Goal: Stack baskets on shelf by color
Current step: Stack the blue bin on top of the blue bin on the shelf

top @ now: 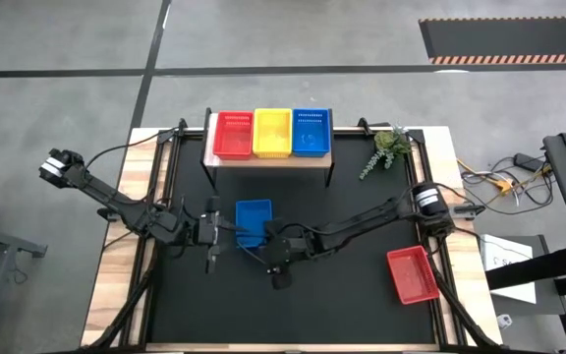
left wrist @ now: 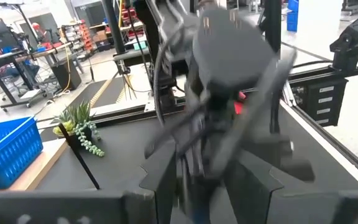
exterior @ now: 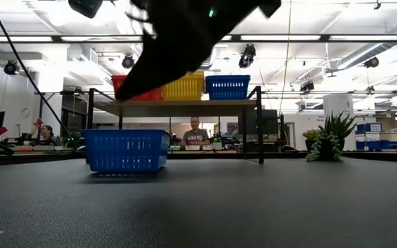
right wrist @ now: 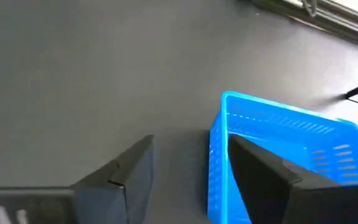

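A blue basket (top: 254,221) rests by its bottom on the black table, also seen in the low view (exterior: 126,150) and the right wrist view (right wrist: 278,143). The shelf (top: 268,162) at the far side carries a red basket (top: 232,134), a yellow basket (top: 271,132) and a blue basket (top: 311,131) side by side. My right gripper (right wrist: 185,174) is open above the table basket's near right corner (top: 266,239), one finger over its inside and one outside its wall. My left gripper (top: 224,232) is open just left of that basket, pointing at the right arm (left wrist: 210,186).
Another red basket (top: 413,273) lies on the table near the right edge. A small green plant (top: 389,147) stands right of the shelf, also in the low view (exterior: 326,141). People sit in the room beyond the table (exterior: 195,132).
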{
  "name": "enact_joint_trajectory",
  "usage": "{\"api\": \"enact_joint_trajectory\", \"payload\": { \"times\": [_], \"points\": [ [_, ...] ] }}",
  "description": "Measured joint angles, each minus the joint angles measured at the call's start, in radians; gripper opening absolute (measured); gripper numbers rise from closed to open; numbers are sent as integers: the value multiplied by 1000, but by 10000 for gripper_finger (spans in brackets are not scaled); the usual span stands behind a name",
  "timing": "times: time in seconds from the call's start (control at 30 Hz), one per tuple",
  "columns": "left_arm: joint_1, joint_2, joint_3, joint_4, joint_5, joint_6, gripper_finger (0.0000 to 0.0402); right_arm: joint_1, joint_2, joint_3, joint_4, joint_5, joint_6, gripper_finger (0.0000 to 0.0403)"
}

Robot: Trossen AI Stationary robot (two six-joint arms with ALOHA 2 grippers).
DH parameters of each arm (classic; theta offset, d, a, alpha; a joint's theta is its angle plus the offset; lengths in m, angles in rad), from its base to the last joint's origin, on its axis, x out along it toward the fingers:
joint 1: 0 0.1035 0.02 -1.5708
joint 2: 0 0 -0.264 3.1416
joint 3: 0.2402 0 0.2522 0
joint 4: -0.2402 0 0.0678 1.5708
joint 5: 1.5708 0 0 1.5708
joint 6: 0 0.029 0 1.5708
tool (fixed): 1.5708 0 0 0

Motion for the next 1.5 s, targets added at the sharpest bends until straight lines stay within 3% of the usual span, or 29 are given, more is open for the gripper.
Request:
{"api": "enact_joint_trajectory", "payload": {
  "times": [0.2,0.43,0.57,0.8,0.9,1.2,1.5],
  "points": [
    [0,0,0,0,0,0,109,-36,78,0,81,-2,-7,207],
    [0,0,-3,-3,0,1,109,-72,124,0,88,-3,8,192],
    [0,0,-3,-3,0,2,109,-75,130,1,91,-29,-32,151],
    [0,0,-3,1,0,2,109,-74,129,1,105,-58,-42,23],
    [0,0,-3,3,0,1,109,-71,116,1,82,-58,-55,14],
    [-1,0,-4,7,0,-3,109,-31,-27,1,-160,-57,-104,9],
    [-1,-1,11,16,0,59,109,32,-268,1,-430,-55,-79,9]
  ]
}}
